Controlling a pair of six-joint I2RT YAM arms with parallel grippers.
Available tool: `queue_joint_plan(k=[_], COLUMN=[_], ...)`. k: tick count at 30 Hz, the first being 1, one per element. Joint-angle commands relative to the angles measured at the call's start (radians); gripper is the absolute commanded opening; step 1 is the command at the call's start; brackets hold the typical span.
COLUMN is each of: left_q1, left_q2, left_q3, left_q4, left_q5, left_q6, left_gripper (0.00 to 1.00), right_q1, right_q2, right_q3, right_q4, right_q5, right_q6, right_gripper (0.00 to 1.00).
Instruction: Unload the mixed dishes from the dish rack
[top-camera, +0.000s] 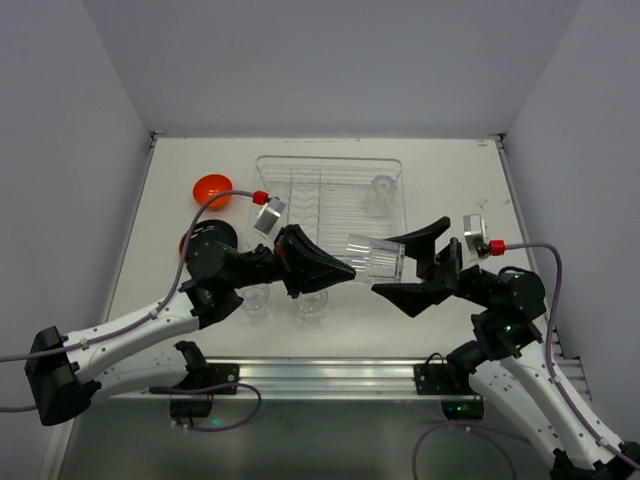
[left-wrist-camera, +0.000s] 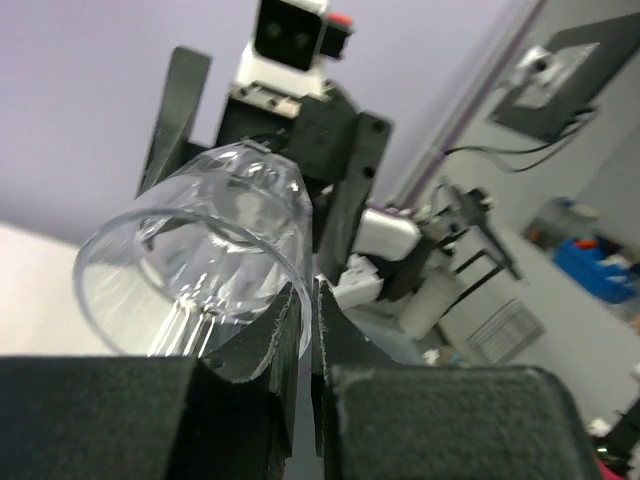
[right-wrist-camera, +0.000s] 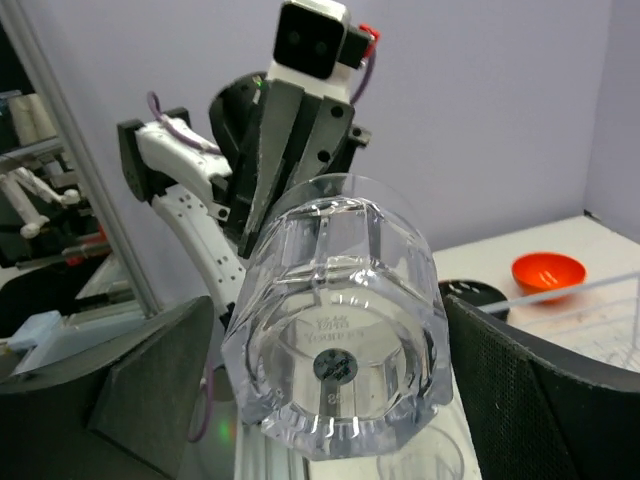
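Only right wrist shows tumbler (right-wrist-camera: 335, 320) base — left claw (left-wrist-camera: 308, 318) pinching rim.

tumbler (top-camera: 375, 257): clear, sideways, aloft over rack (top-camera: 330, 160) near edge | orange bowl (top-camera: 212, 188): left of rack

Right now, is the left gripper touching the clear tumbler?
Touching. The left wrist view shows the left gripper shut on the rim of the clear tumbler, the glass pinched between both fingers.

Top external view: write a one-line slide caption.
Left gripper holds a clear tumbler sideways by its rim, right gripper open around its base, near the dish rack.
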Motion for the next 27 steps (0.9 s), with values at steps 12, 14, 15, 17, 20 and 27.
queue_joint_plan(k=[12, 14, 15, 17, 20, 27], left_q1=[-0.061, -0.120, -0.149, -0.222, -0.275, -0.341], left_q2=[0.213, 0.273, 0.307, 0.404, 0.520, 0.776], left_q3=[0.448, 0.516, 0.551, 0.645, 0.708, 0.808], left_q4=[-1.036, -1.165, -1.211, -1.323, -1.401, -1.506], left_q5=[-0.379, -0.449, -0.486, -0.570, -0.623, -0.667], left_q6=[0.504, 0.544, 0.581, 0.611, 0.650, 0.723], left_gripper=[0.00, 0.00, 0.00, 0.00, 0.00, 0.00], right_q1=[0.008, 0.006, 0.008, 0.008, 0.008, 0.008], right_q2=[-0.224, -0.218, -0.210, -0.198, -0.190, -0.193], right_q3=[0.288, 0.356, 0.376, 0.420, 0.443, 0.450], right_q4=[-1.018, -1.105, -1.135, -1.191, -1.227, -1.267], right_q5=[0.960, 1.008, 1.045, 1.069, 1.102, 1.105], right_q6=[-0.157, -0.163, -0.168, -0.186, -0.202, -0.226], right_gripper=[0.99, 0.99, 0.99, 0.99, 0.99, 0.99])
